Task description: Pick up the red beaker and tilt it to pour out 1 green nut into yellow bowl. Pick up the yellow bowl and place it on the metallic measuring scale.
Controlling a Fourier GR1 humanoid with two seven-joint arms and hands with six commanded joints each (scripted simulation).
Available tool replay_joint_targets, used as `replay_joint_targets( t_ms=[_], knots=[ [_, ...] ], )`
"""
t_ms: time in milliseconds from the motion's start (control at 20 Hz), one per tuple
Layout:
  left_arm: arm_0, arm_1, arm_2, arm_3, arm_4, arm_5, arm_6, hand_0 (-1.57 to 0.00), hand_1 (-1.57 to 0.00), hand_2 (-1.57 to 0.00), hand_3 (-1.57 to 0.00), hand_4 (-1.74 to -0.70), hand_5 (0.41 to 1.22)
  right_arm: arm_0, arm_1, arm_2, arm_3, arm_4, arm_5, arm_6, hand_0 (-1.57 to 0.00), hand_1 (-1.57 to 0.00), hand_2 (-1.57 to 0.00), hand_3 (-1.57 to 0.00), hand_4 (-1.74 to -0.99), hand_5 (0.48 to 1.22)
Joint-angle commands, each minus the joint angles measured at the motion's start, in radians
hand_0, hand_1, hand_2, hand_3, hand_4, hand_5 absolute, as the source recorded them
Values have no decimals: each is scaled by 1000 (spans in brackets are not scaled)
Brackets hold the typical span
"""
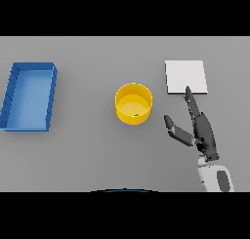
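Resting mid-table, the yellow bowl (134, 104) is seen with a green nut (136, 115) inside. The right hand (202, 130) is held beside it, fingers straight and spread, fingertips overlapping the metallic scale (185, 76).

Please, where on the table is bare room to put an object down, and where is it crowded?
The widest free patch lies between the blue tray and the yellow bowl. The table's near strip, in front of both, is bare too. It is tighter on the right: the right hand, fingers straight, sits right of the bowl, in front of the scale, fingertip at the scale's near edge.
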Motion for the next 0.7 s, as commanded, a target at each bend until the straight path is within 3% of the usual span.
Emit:
replay_joint_targets(
  t_ms=[0, 300, 400, 500, 650],
  knots=[
    [38, 2, 22, -28, 31, 19, 33, -1571, -1571, -1571, -1567, -1741, 1221, -8, -3, -4, 4, -4, 0, -8, 1, 1, 1, 1, -1138, 648],
    [401, -20, 70, -363, 186, 92, 141, -1571, -1571, -1571, -1570, -1741, 1221, 5, -8, -4, 1, -15, 13, -44, 1, 1, 1, 1, -1151, 676],
    [509, -42, 75, -478, 221, 125, 169, -1571, -1571, -1571, -1570, -1741, 1221, 6, -14, -5, 5, -5, 10, -32, 1, 1, 1, 1, -1166, 676],
    [586, -52, 73, -564, 237, 149, 199, -1571, -1571, -1571, -1571, -1741, 1151, 19, -6, 1, 19, -3, 8, -53, 1, 1, 1, 1, -1174, 676],
    [669, -60, 77, -658, 260, 165, 247, -1571, -1571, -1571, -1571, -1741, 984, -1, -10, -10, 18, -13, 9, -29, 1, 1, 1, 1, -1161, 671]
  ],
)
